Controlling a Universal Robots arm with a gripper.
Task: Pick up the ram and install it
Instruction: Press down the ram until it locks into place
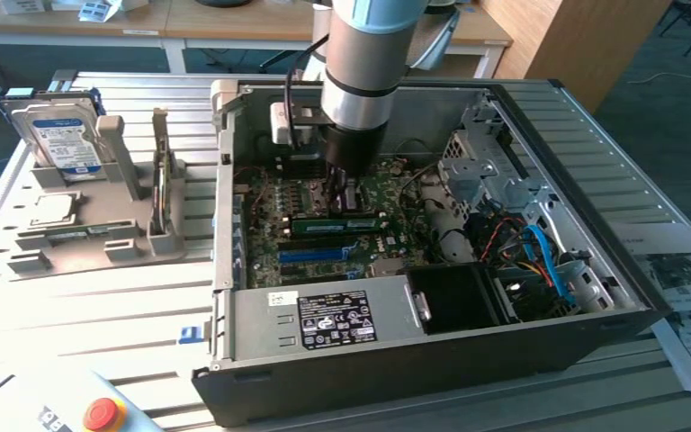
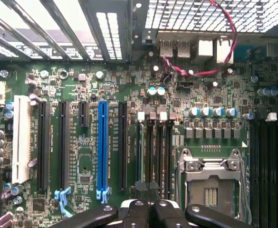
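**Item: ram at motherboard, open computer case**

Ram (image 1: 334,221): green stick, on its long edge, seated along the motherboard (image 1: 376,193) inside the open computer case (image 1: 633,310), directly beneath the gripper (image 1: 343,200).

Jaws: closed, tips together just above the ram's top edge; hold or mere touch not discernible.

Wrist view: gripper (image 2: 148,187) over black slots between the blue slot (image 2: 102,147) and the empty processor socket (image 2: 210,185).

On the table (image 1: 82,306), exterior view's left: grey rack (image 1: 105,243) with hard drive (image 1: 64,135) and processor chip (image 1: 55,209).
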